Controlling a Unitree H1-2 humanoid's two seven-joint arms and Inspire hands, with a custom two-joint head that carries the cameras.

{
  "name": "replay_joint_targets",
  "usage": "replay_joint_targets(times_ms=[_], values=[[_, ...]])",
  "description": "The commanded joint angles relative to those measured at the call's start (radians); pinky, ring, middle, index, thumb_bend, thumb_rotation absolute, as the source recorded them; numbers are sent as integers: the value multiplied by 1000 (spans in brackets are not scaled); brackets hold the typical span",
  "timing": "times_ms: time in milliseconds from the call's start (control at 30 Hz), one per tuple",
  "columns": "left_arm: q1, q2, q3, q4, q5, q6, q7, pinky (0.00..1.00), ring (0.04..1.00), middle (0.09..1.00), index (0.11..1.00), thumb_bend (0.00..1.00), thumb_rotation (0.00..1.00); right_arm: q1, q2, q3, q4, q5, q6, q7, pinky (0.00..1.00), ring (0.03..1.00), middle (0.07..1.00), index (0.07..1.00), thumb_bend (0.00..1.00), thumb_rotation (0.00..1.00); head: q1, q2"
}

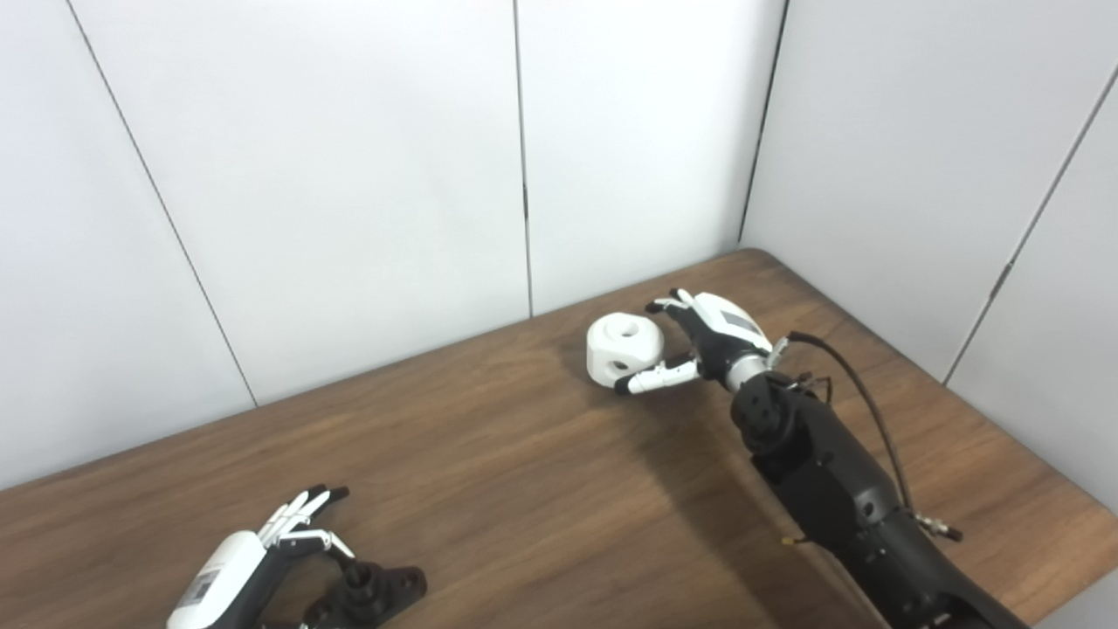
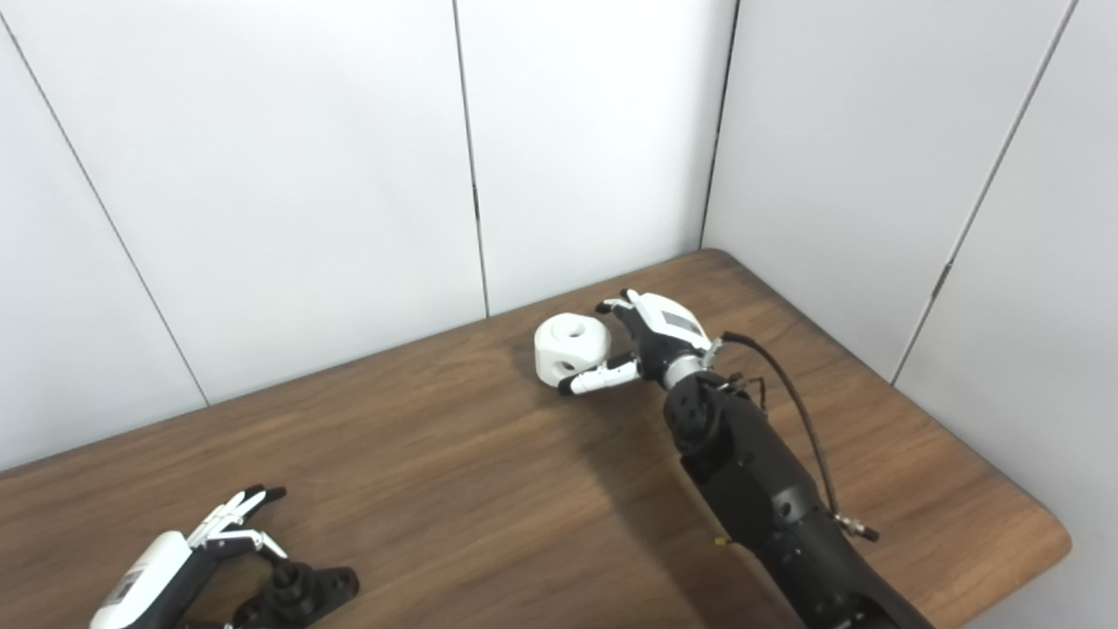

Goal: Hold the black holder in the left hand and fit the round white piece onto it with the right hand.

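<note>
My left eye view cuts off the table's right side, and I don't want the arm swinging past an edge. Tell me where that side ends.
Observer: In the right eye view the table ends in a rounded near right corner, with pale wall beyond it.
Operator: Place the right arm against that corner.
Observer: The right forearm comes up from the bottom edge well to the left of the corner, and there is a broad strip of bare wood between them. The right hand, open at the round white piece, is farther back on the table and farther left.
</note>
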Motion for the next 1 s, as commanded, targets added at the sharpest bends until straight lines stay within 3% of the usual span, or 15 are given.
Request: replay_joint_targets(times_ms=[0, 633, 967], values=[[128, 19, -51, 76, 72, 18, -45, 1000, 1000, 953, 483, 524, 58, -50, -24, 1, -25, -10, -5, -27, 763, 945, 1000, 858, 980, 488, 0, 1], [134, 19, -32, 63, 70, 19, -63, 1000, 1000, 953, 483, 524, 57, -63, -3, 24, 7, 8, -11, -34, 759, 922, 990, 820, 960, 460, 15, 13], [141, 20, -29, 59, 74, 19, -63, 1000, 1000, 956, 483, 524, 57, -59, 53, -5, 52, 25, -87, -207, 696, 839, 902, 738, 895, 423, 26, 21]])
